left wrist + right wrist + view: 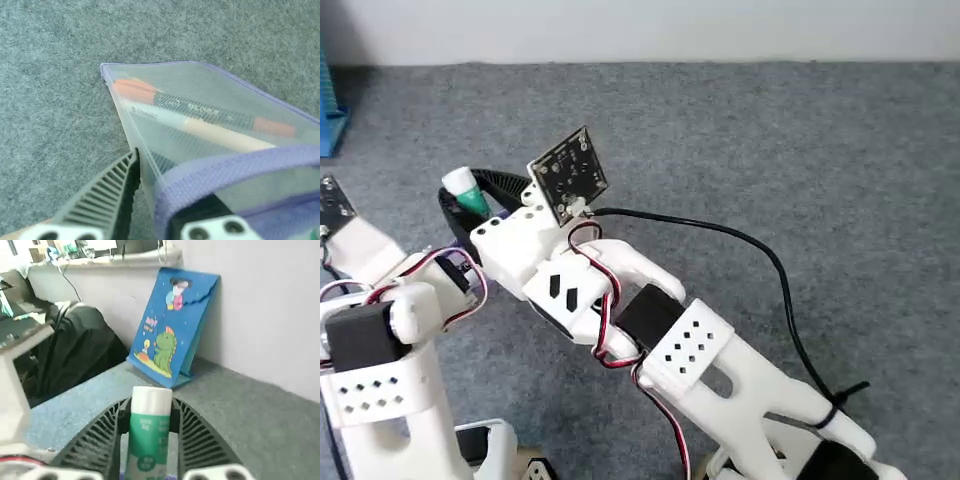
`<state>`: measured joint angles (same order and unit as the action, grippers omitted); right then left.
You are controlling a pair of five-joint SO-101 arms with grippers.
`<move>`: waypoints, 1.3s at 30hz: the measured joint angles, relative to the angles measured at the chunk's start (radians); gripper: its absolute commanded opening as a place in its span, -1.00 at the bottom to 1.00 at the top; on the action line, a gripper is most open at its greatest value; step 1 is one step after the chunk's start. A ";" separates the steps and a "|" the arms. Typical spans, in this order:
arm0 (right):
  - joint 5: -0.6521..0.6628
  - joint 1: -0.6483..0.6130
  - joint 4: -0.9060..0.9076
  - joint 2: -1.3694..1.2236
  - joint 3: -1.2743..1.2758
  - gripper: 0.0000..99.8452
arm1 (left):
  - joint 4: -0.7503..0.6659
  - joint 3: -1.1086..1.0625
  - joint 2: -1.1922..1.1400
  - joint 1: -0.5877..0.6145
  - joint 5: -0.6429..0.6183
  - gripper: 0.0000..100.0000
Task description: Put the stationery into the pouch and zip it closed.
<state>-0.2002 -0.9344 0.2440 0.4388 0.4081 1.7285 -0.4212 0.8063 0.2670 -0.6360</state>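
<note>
Right gripper (pixel 150 410) raised, clasping glue stick (pixel 148 435), left gripper (pixel 150 177) pinching pouch (pixel 210 100)

The see-through pouch with purple trim (pixel 210 110) runs off the left wrist picture's edge. In the high view's upper left, black fingers (pixel 506 182) hide the lower half of the green-and-white glue stick (pixel 468 195).

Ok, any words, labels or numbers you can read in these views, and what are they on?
Nothing can be read.
On the glue stick: white print on the green label, too blurred to read.
On the pen inside the pouch: a line of pale print, too blurred to read.
On the bag by the wall: small yellow lettering beside the dinosaur, too small to read.
</note>
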 measured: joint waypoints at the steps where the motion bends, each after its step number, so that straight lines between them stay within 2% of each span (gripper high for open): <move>1: 0.009 0.000 -0.012 -0.012 -0.002 -0.98 | 0.000 0.000 0.000 0.000 0.000 -0.98; 9: 0.052 -0.002 -0.028 -0.176 -0.097 -0.98 | 0.000 0.000 0.000 0.002 0.000 -0.98; 15: 0.054 -0.002 -0.006 -0.181 -0.109 -0.98 | 0.000 0.000 0.000 0.002 0.000 -0.98; 35: 0.054 0.000 0.331 0.318 0.167 -0.98 | 0.000 0.000 0.000 0.002 0.000 -0.98; 39: 0.054 0.103 0.457 0.393 0.253 -0.98 | 0.000 0.000 0.000 0.002 0.000 -0.98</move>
<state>-0.1465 -0.8316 0.7012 0.8316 0.6613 1.7285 -0.4212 0.8063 0.2685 -0.6360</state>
